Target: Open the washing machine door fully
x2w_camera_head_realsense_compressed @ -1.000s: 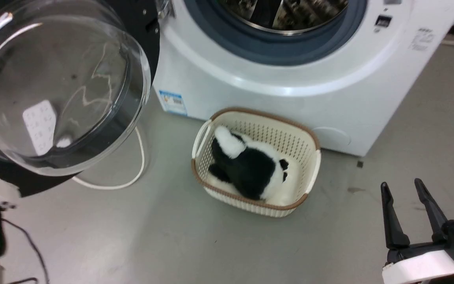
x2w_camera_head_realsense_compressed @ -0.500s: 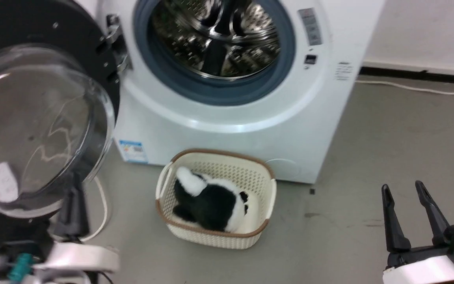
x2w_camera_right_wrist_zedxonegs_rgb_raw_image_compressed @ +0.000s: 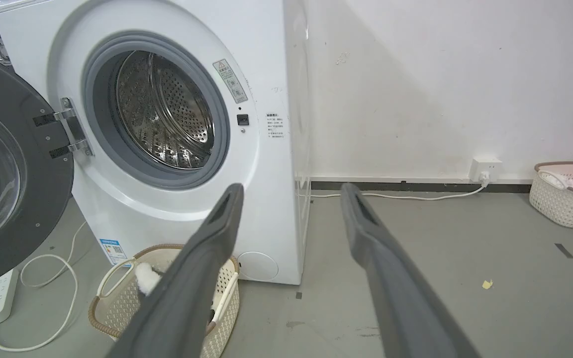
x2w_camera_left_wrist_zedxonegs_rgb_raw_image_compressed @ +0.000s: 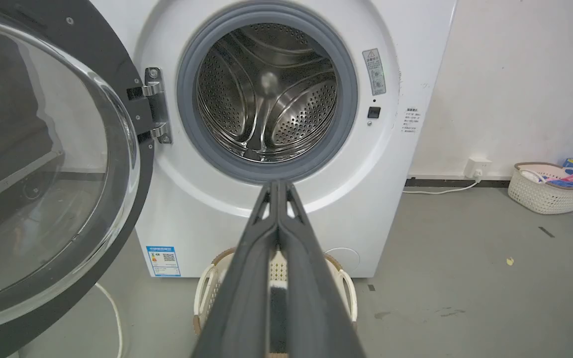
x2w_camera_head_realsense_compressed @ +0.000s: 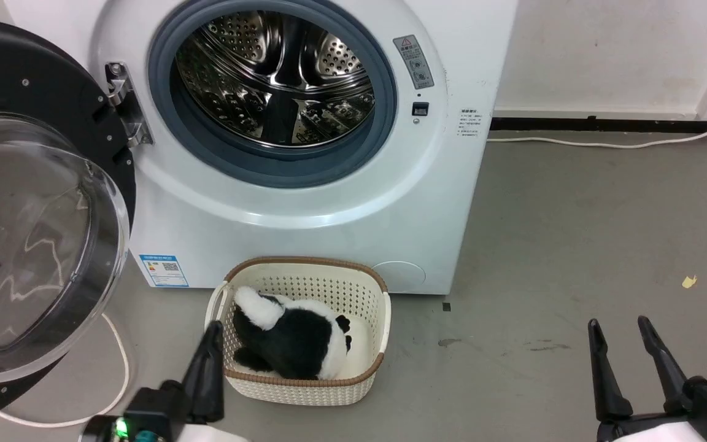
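L gripper (x2w_camera_head_realsense_compressed: 212,334) low at front, fingers pressed tight together, holding nothing, tips at the left edge of the basket (x2w_camera_head_realsense_compressed: 304,265) in head view; R gripper (x2w_camera_head_realsense_compressed: 617,322) lower right over the floor (x2w_camera_head_realsense_compressed: 574,215), fingers spread wide, empty; basket on floor w/ black-and-white plush toy (x2w_camera_head_realsense_compressed: 292,344) inside, just in front of the washing machine (x2w_camera_head_realsense_compressed: 329,209); washing machine door (x2w_camera_head_realsense_compressed: 40,73) stands open to the left on its hinge, apart from both grippers; steel drum (x2w_camera_head_realsense_compressed: 274,80) exposed; white wall (x2w_camera_right_wrist_zedxonegs_rgb_raw_image_compressed: 416,74) behind, 2nd basket (x2w_camera_right_wrist_zedxonegs_rgb_raw_image_compressed: 565,199) by it.

The washing machine door (x2w_camera_head_realsense_compressed: 28,239) left of the drum (x2w_camera_head_realsense_compressed: 280,80); basket (x2w_camera_head_realsense_compressed: 304,393) on floor (x2w_camera_head_realsense_compressed: 574,233) before the machine (x2w_camera_head_realsense_compressed: 304,209), plush toy (x2w_camera_head_realsense_compressed: 292,341) inside.
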### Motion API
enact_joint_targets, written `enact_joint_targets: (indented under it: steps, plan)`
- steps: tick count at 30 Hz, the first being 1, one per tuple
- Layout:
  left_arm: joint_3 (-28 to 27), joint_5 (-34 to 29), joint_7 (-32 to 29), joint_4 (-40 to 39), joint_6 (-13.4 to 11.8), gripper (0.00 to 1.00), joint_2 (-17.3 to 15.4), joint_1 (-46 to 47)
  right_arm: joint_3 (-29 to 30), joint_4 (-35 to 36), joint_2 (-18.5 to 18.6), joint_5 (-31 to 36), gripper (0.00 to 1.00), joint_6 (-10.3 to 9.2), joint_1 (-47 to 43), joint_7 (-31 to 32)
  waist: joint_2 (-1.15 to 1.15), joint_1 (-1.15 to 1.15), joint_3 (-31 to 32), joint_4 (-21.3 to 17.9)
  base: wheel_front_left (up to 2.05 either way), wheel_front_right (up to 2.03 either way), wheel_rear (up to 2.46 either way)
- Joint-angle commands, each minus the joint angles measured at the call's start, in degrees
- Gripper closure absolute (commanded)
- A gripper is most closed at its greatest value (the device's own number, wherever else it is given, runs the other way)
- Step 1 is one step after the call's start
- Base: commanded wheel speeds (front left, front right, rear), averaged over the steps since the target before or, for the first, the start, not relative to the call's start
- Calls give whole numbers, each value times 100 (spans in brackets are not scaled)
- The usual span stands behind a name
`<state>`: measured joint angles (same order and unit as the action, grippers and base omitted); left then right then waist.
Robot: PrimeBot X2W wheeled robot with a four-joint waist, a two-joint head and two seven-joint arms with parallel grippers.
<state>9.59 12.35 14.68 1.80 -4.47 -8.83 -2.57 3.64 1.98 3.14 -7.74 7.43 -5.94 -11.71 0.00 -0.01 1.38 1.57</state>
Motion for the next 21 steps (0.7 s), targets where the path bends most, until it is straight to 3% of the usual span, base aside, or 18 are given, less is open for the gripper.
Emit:
enact_joint_targets:
  steps: [1,21]
  plan:
    - [65,-124,25,84,-51,0,15,-101,-22,-47,-25,-44,0,6,-87,-24,0,1,-16,-19,0,0,0]
    - [149,-265,31,619,-285,0,180,-68,-84,-303,-26,-120,0,6,-60,-86,0,1,-32,-16,0,0,0]
